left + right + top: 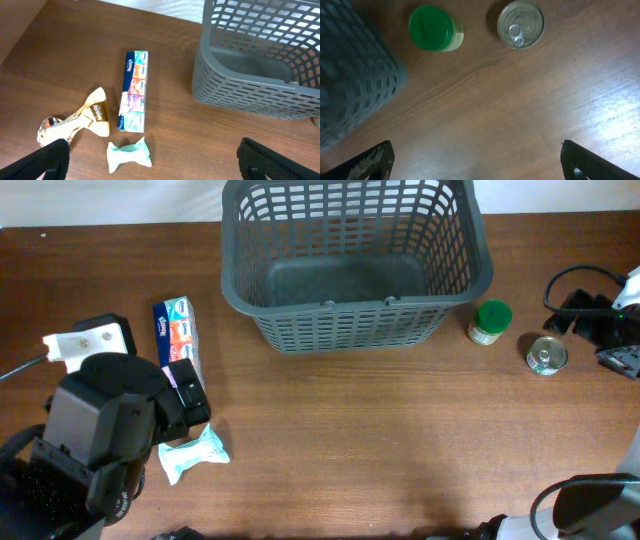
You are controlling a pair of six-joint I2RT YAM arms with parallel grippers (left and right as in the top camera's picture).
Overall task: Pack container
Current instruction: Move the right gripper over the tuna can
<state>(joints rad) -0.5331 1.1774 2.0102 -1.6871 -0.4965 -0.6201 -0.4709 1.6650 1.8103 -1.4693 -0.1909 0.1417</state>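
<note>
**Basket at the far edge, both end effectors wide open**

The wooden table [400, 440] takes up nearly the whole scene. By far the biggest thing on it is the container [345, 328], a dark grey plastic basket with slotted lattice sides. It sits upright at the middle of the table's far side, and its solid bottom is in plain sight from above.

Next in size is the left arm [95, 430], a dark bulk over the near left corner of the table. Its wrist view shows the left end effector [160, 164] with its two fingers spread wide at the bottom corners of the picture, holding nothing. The right end effector [482, 162] is the same, with the fingers far apart and only bare wood between them.

Left of the basket and well apart from it lies a long, slim tissue pack [134, 90], flat on the table. A crumpled gold wrapper [85, 120] lies just beside the pack's near end, on the side away from the basket. A small mint-green twisted packet [129, 154] lies near that same end of the pack, apart from it.

On the other side, a green-lidded jar [490, 320] stands upright just beside the basket's right front corner. A small round tin can [546, 356] with a pull-tab lid stands near the jar, a little further right, and the two do not touch.
</note>
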